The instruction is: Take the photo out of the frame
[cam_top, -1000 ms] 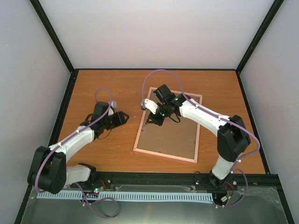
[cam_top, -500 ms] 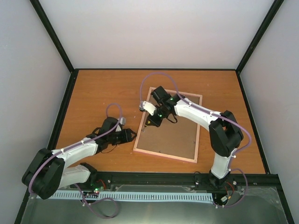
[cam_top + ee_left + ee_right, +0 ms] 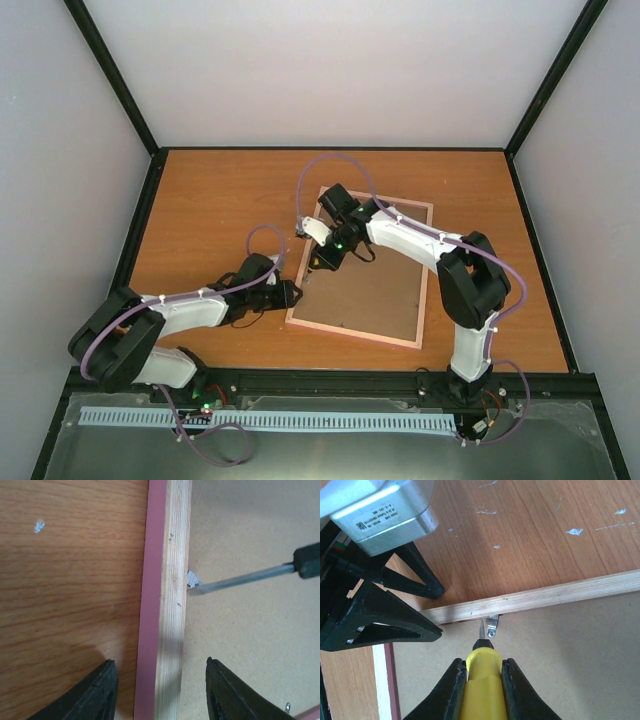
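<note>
Pink frame (image 3: 170, 605) edge sits between open left fingers (image 3: 100, 692); right fingers (image 3: 447, 692) grip screwdriver (image 3: 482, 680).

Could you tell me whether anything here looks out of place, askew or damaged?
Nothing looks damaged. The frame lies face down, slightly rotated against the table edges, and a few white scuffs mark the wood near it. The right gripper holds a screwdriver at a metal tab on the frame's edge.

A robotics lab cell: an orange-brown wooden bench (image 3: 220, 190) boxed in by plain white panels (image 3: 330, 70) and black metal posts (image 3: 110, 72), a black rail (image 3: 340, 380) at its near edge
</note>
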